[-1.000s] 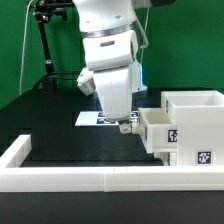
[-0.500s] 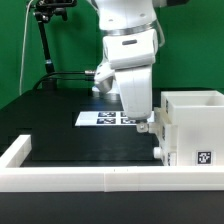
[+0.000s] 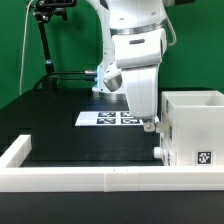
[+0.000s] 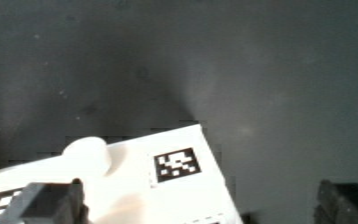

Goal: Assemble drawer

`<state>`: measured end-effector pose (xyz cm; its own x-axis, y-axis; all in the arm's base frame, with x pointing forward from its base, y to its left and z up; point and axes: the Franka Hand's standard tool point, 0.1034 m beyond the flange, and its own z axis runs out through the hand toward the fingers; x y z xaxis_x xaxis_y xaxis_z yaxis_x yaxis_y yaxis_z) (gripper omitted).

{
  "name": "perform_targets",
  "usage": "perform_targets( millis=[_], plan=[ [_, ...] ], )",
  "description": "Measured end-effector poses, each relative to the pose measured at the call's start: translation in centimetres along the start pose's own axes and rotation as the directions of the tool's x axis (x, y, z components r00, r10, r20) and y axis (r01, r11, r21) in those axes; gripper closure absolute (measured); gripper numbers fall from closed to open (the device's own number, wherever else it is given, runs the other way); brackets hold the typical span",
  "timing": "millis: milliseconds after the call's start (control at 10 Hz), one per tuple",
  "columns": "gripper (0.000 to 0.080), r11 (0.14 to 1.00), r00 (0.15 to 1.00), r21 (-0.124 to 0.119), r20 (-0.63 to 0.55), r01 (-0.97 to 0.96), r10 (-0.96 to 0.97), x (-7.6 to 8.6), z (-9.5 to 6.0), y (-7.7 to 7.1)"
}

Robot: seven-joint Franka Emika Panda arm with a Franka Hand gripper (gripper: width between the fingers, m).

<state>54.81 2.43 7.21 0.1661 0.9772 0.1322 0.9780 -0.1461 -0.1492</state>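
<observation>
The open fingers [image 3: 152,128] hold nothing, pressing beside the drawer [image 3: 190,128] to push its tray in.

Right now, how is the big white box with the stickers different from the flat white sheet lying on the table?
The drawer shell is a tall box with an open top; the marker board is thin and lies flat. The drawer shell stands at the exterior view's right, beside the gripper; the marker board lies farther back, partly hidden behind the arm. Both are white and carry black-and-white square tags.
</observation>
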Motion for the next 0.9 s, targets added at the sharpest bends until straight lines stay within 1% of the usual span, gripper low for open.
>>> perform_targets(
  millis=[100, 300, 400, 500, 600, 700, 800, 900],
  plan=[
    [0.0151, 1.000, 1.000, -0.007, 0.003, -0.005, 0.005, -0.4, -0.4, -0.3],
    [0.0151, 1.000, 1.000, -0.008, 0.013, -0.024, 0.024, -1.8, -1.4, -1.8],
    [0.0151, 0.999, 0.999, -0.011, 0.020, -0.036, 0.036, -2.7, -1.9, -2.8],
    [0.0151, 0.999, 0.999, -0.019, 0.027, -0.047, 0.047, -3.4, -2.3, -3.9],
    [0.0151, 0.998, 0.997, -0.018, 0.032, -0.067, 0.067, -3.8, -2.5, -4.9],
    [0.0151, 0.996, 0.995, -0.018, 0.041, -0.090, 0.091, -4.1, -2.8, -6.2],
    [0.0151, 0.993, 0.992, -0.028, 0.047, -0.116, 0.117, -3.9, -3.1, -6.9],
    [0.0151, 0.992, 0.991, -0.047, 0.050, -0.119, 0.122, -3.6, -3.6, -7.3]
  ],
)
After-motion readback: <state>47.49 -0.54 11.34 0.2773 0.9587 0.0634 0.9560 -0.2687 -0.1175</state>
